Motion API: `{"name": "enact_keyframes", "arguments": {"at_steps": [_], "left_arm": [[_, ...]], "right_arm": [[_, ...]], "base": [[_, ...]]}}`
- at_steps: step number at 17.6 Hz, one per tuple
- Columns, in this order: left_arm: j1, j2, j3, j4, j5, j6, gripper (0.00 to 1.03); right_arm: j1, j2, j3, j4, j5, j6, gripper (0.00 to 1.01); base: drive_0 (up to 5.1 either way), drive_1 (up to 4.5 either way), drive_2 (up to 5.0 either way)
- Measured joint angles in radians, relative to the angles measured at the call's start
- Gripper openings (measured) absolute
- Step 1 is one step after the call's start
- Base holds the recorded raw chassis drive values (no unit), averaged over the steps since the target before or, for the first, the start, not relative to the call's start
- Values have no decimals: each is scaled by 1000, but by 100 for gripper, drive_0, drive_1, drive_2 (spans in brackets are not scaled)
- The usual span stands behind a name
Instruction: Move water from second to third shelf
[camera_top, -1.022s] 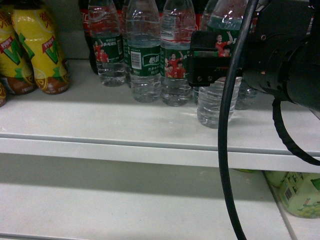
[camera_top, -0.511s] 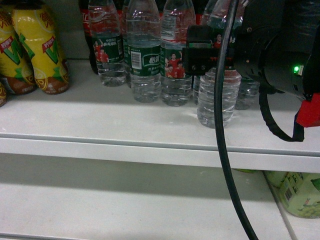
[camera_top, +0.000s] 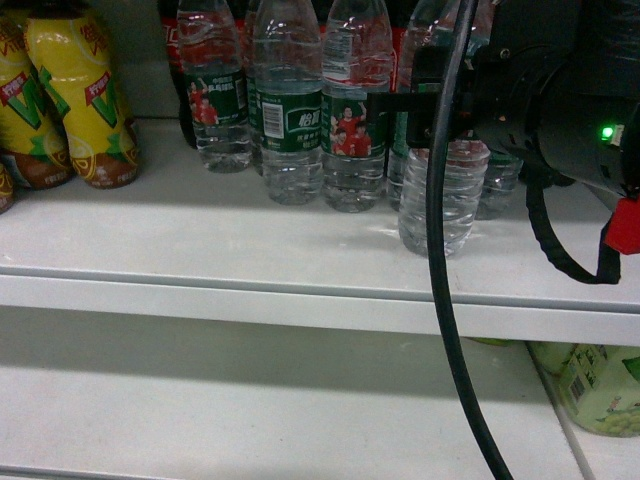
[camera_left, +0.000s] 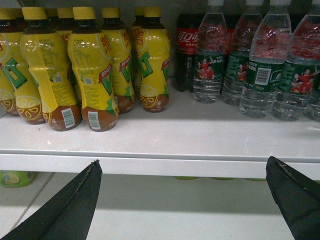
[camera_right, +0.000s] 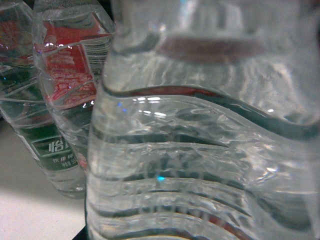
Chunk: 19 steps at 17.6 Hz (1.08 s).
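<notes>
The water bottles (camera_left: 262, 75) carry green labels with white Chinese characters too small to read, plus a white barcode patch. The yellow tea bottles (camera_left: 95, 70) show a large green "V" and barcodes. A cola bottle (camera_left: 187, 50) has a red label with white script.

Free room and obstacles on the shelf. A bare strip of shelf board (camera_top: 200, 240) ran along the front edge, open from the yellow tea bottles (camera_top: 80, 100) at left to the front water bottle (camera_top: 440, 200) at right. Between the tea bottles and the row of water bottles (camera_top: 290, 120) a gap reached back to the rear wall. The water bottles stood close together, touching or nearly so, with cola bottles (camera_left: 187, 50) behind them. The right end effector (camera_top: 425, 115) and its black cable (camera_top: 440, 300) blocked the right side. The lower shelf (camera_top: 250, 410) lay open, with green bottles (camera_top: 600, 390) at its right end. The left end effector (camera_left: 182, 200) hung spread before the shelf edge.
</notes>
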<state>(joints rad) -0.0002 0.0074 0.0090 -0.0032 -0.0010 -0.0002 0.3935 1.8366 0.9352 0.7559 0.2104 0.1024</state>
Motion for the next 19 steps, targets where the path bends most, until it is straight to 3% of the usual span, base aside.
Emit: {"name": "enact_keyframes", "arguments": {"at_steps": [5,11,19], "left_arm": [[0,0,0,0,0,0,98],[0,0,0,0,0,0,98],[0,0,0,0,0,0,98]], "right_arm": [[3,-185,-185,-32,-32,1,44],[12,-522,-385,-174,-72,-7,44],[-60,-930,-547,-403,-83,-18,43]], "base": [[0,0,0],[0,0,0],[0,0,0]]}}
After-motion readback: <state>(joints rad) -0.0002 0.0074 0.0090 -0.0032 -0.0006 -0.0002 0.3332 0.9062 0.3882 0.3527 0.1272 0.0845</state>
